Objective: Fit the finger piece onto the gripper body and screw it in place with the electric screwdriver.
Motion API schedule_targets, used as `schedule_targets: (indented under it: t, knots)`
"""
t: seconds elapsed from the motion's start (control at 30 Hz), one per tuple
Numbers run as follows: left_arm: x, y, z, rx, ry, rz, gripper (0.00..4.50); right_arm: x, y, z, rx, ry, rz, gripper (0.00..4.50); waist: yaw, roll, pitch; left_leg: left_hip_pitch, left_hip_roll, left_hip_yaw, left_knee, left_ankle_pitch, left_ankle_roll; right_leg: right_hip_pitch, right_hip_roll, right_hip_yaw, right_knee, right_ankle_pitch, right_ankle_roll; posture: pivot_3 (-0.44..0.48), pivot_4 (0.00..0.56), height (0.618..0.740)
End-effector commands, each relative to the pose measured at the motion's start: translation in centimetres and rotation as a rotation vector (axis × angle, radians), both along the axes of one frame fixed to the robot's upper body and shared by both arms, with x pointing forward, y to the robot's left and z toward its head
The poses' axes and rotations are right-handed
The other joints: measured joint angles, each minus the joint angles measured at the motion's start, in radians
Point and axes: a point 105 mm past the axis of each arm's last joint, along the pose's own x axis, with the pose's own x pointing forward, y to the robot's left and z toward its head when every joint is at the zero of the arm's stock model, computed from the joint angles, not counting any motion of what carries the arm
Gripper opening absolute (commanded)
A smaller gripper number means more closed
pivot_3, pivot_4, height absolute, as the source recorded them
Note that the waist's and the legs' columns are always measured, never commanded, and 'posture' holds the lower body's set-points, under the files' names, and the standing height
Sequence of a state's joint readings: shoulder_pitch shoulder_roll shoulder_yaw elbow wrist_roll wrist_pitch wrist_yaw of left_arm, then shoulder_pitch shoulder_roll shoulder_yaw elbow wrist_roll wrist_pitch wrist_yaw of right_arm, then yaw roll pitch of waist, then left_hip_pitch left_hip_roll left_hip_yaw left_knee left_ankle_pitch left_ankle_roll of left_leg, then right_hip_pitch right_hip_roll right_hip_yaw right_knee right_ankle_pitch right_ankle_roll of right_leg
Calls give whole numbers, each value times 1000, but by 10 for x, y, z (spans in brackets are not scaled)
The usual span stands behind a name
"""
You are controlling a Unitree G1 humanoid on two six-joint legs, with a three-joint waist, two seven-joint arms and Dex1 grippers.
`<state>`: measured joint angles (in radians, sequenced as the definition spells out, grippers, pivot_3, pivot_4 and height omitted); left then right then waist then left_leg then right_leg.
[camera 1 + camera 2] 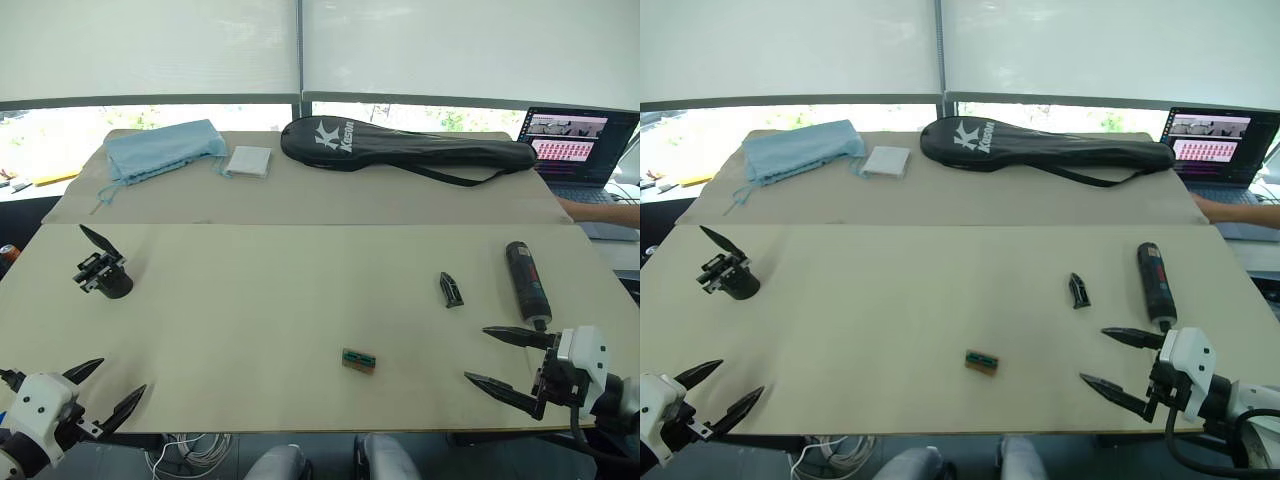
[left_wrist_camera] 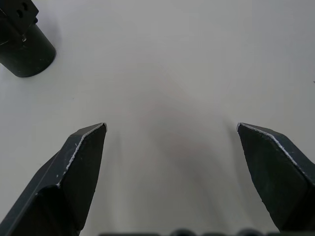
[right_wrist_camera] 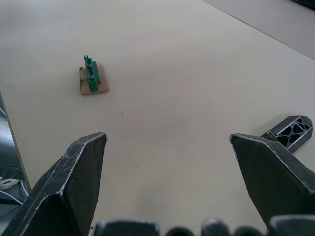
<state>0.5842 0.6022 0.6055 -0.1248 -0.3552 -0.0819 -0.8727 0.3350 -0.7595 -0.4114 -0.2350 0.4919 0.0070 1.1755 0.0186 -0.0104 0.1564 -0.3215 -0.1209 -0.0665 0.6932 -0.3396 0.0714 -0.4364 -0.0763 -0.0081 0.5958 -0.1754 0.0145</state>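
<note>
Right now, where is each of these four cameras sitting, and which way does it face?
Left eye: on the head, looking down over the table; both end effectors show at the bottom corners.
Right eye: beside it, same scene.
Left wrist: on the left arm, facing the gripper body between its open left end effector.
Right wrist: on the right arm, facing the finger piece past its open right end effector.
Shared: the finger piece, also in both eye views.
</note>
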Motion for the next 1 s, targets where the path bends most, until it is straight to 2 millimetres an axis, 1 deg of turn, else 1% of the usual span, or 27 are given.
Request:
schedule_targets:
  t: [0.03,0.13,0.27,0.37,0.5,0.53,0.63,0.7,0.77,0.87,1.0]
  knots:
    - [5,2,8,-13,-44,31,4500,3,3,7,-9,-57,26,4404,0,0,0,0,0,0,0,0,0,0,0,0,0,0,0,0,150,740]
    - [9,12,15,-75,-114,137,4500,9,16,10,31,-95,54,4404,-1,0,0,0,0,0,0,0,0,0,0,0,0,0,0,0,150,740]
    - [6,26,23,-128,-195,249,4500,12,32,18,106,-109,68,4404,-5,0,0,0,0,0,0,0,-1,-1,0,0,1,0,-1,0,150,740]
    - [-5,45,28,-203,-318,452,4500,15,58,28,236,-115,98,4404,-7,0,0,0,0,0,0,0,-1,-1,0,0,1,1,-1,0,150,740]
    - [-21,65,22,-232,-376,643,4500,9,81,36,337,-122,172,4404,-1,-1,-1,0,0,0,0,0,-1,-1,0,0,0,1,-1,0,150,740]
    - [-27,70,19,-240,-379,681,4500,8,85,40,362,-165,185,4404,3,-1,-1,0,0,0,0,0,-1,-1,0,-1,0,1,-1,0,150,740]
    - [-38,79,12,-262,-374,744,4500,6,91,46,396,-253,208,4404,7,-2,-1,1,0,0,0,0,-1,-1,1,-1,0,1,-1,0,150,740]
    - [-41,79,8,-278,-360,750,4500,4,94,48,416,-279,222,4404,7,-2,-1,1,-1,0,1,0,-1,-1,1,-2,1,1,0,0,150,740]
    - [-39,77,6,-299,-357,741,4500,4,97,50,415,-304,226,4404,6,-2,-1,1,-1,0,1,0,-1,-1,1,-3,0,1,0,0,150,740]
    - [-30,71,8,-323,-364,716,4500,5,100,50,402,-324,233,4404,6,-2,-1,2,-1,0,1,0,-1,-1,1,-3,1,1,0,0,150,740]
    - [6,53,19,-327,-360,625,4500,6,105,52,380,-324,266,4404,8,-2,-1,2,-1,0,1,0,-1,-2,1,-4,1,1,0,0,150,740]
